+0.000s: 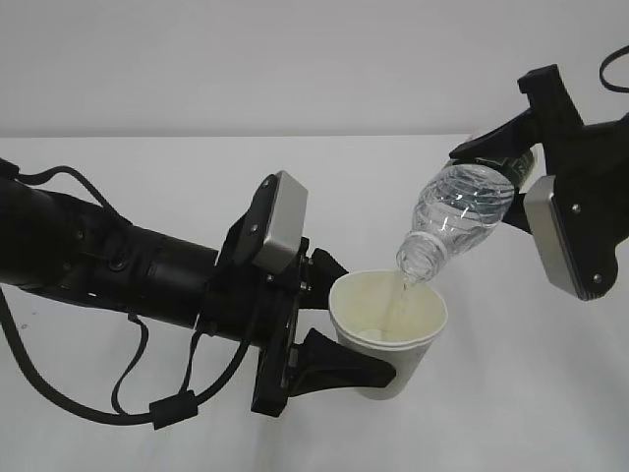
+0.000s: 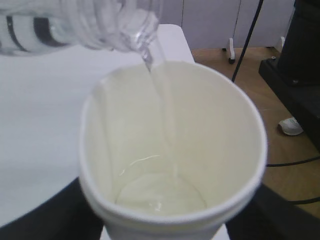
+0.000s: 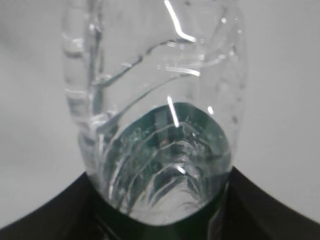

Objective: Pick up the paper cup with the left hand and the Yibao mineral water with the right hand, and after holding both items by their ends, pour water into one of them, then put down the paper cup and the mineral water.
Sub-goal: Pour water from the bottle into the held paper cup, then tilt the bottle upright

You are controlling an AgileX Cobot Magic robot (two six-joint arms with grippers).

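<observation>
Clear ribbed plastic bottle (image 1: 459, 208), clamped in the right gripper (image 1: 506, 167), tilts neck-down-left over the white paper cup (image 1: 388, 329) clamped by the left gripper (image 1: 334, 320).

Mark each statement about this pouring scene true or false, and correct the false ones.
1. The mineral water bottle is tilted neck-down over the paper cup. True.
2. The bottle wears a cap. False: the neck is open and water runs from it.
3. The left gripper holds the cup. True.
4. The cup stands on the table. False: it is held above it.
5. The cup is brim-full. False: only a little water covers its bottom.
</observation>
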